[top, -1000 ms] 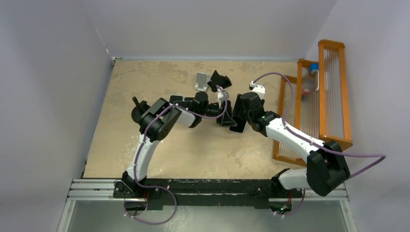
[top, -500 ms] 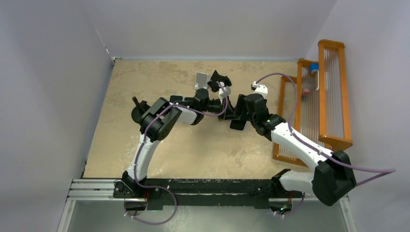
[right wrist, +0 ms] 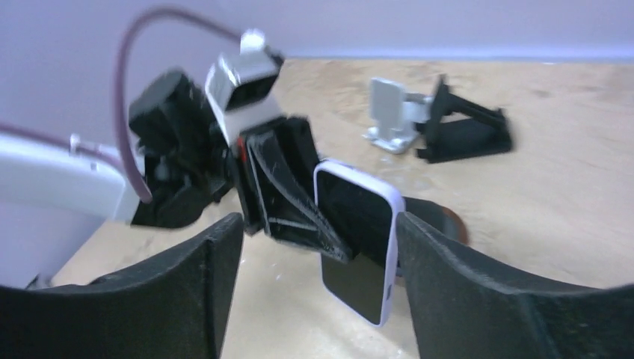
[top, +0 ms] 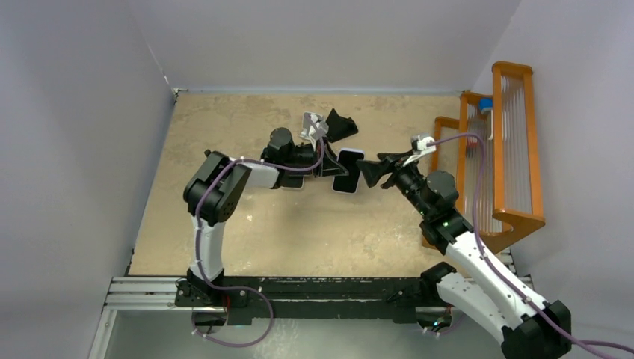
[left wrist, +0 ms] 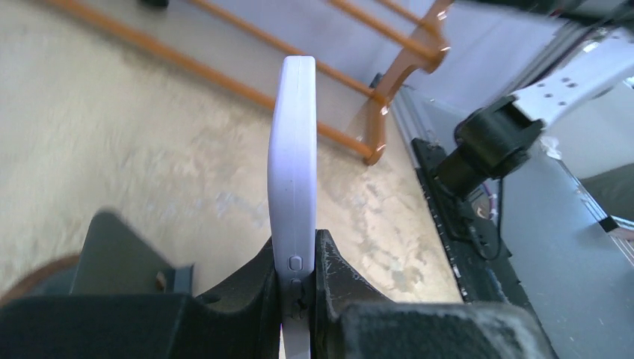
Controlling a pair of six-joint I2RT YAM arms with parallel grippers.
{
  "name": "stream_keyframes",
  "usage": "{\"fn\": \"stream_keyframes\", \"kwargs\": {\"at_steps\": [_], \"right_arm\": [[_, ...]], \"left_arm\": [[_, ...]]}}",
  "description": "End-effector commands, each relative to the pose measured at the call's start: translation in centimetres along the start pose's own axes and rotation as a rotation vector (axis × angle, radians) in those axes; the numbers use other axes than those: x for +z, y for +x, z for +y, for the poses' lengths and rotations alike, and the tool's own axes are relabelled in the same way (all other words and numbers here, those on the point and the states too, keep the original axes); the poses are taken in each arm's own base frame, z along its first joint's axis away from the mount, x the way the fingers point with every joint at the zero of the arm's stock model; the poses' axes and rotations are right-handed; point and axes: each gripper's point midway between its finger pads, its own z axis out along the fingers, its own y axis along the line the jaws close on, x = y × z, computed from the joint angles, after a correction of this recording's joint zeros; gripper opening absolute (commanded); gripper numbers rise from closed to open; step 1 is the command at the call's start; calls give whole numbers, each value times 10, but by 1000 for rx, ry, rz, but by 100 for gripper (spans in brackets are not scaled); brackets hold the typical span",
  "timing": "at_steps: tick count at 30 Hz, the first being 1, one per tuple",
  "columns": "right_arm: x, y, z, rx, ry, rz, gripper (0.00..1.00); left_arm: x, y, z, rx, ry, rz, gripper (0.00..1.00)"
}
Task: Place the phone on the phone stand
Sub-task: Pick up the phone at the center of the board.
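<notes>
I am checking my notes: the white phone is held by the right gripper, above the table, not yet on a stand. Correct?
No: the left gripper holds the phone, clamped by its edge, as the left wrist view shows. It is above the table, not yet on a stand.

No readable text, labels, brands or numbers in any view. Phone [right wrist: 357, 239] screen dark, no markings legible.
</notes>
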Motion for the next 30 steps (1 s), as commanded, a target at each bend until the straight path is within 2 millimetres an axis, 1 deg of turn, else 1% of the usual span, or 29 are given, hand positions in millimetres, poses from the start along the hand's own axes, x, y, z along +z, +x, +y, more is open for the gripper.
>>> {"fn": "stream_keyframes", "kwargs": {"at_steps": [1,3,5,6,9,10,14,16,18,23,26,27,30], "right_arm": [[2,18,42,-71,-289,45,72],[2,21,42,-70,-297,43,68],[0,18,39,-70,-280,20,62],[-2,16,38,-73,-274,5,61],[-5,9,40,-82,-277,-21,57],[-6,7,41,-85,-280,-25,54],[-6,6,46,-94,-305,-21,33],[-5,7,47,-95,-313,-16,30],[-4,9,50,-95,-331,-5,29],[1,12,51,-105,-348,13,35],[4,11,52,-112,-349,11,38],[4,10,51,-114,-348,12,38],[4,8,53,-120,-355,9,31]], "left_arm": [[1,-54,-63,192,143,-35,0],[-1,-60,-74,205,155,-38,0],[-4,-65,-83,218,165,-40,0],[-5,-67,-88,224,167,-39,0],[-7,-69,-93,230,166,-32,0],[-8,-68,-95,231,166,-31,0],[-9,-66,-99,231,182,-25,0],[-10,-64,-100,227,189,-21,0],[-10,-62,-102,224,209,-11,0],[-14,-58,-112,225,273,19,0],[-16,-56,-114,219,290,32,0],[-16,-56,-113,217,292,35,0],[-17,-53,-113,210,306,43,0]]}}
